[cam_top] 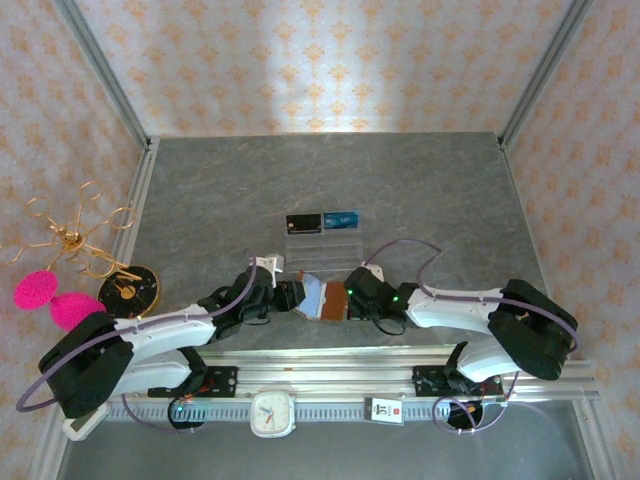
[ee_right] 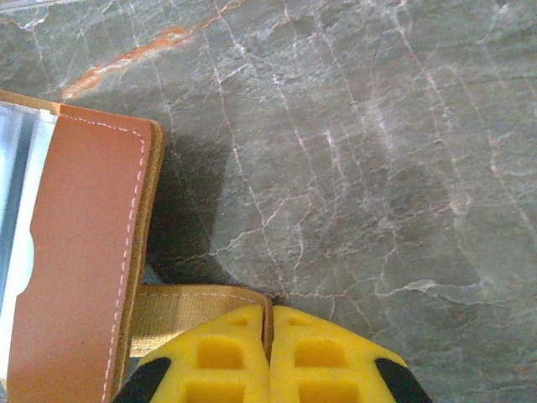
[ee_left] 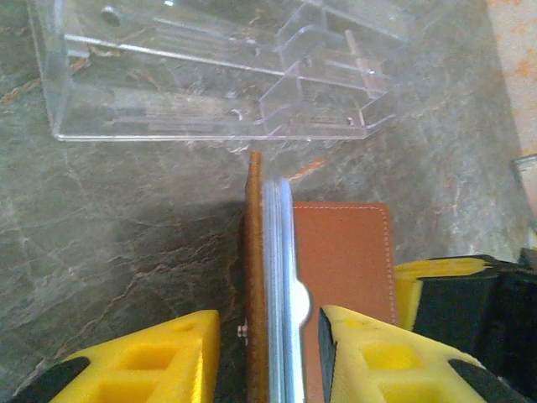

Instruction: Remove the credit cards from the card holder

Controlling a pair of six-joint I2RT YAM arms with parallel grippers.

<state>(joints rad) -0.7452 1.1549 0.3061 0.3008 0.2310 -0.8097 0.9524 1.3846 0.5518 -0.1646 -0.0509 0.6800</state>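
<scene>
The brown leather card holder (cam_top: 335,302) lies spread open on the table between my two grippers. In the left wrist view one brown leaf (ee_left: 254,277) stands on edge with the clear plastic sleeves (ee_left: 279,252) stacked against it. My left gripper (ee_left: 268,323) straddles that leaf and the sleeves, its yellow fingers (ee_left: 168,357) open with a small gap on each side. The other leaf (ee_left: 344,260) lies flat to the right. My right gripper (ee_right: 271,315) is shut on the card holder's tan snap tab (ee_right: 185,311), beside the brown leaf (ee_right: 84,252). The clear sleeves show at the far left.
A clear acrylic tiered stand (cam_top: 322,243) sits just behind the card holder, with a black card (cam_top: 303,222) and a blue card (cam_top: 341,219) on it. A gold wire stand (cam_top: 70,245) with pink pompoms (cam_top: 35,290) is at the left. A small clock (cam_top: 272,413) sits near the front rail.
</scene>
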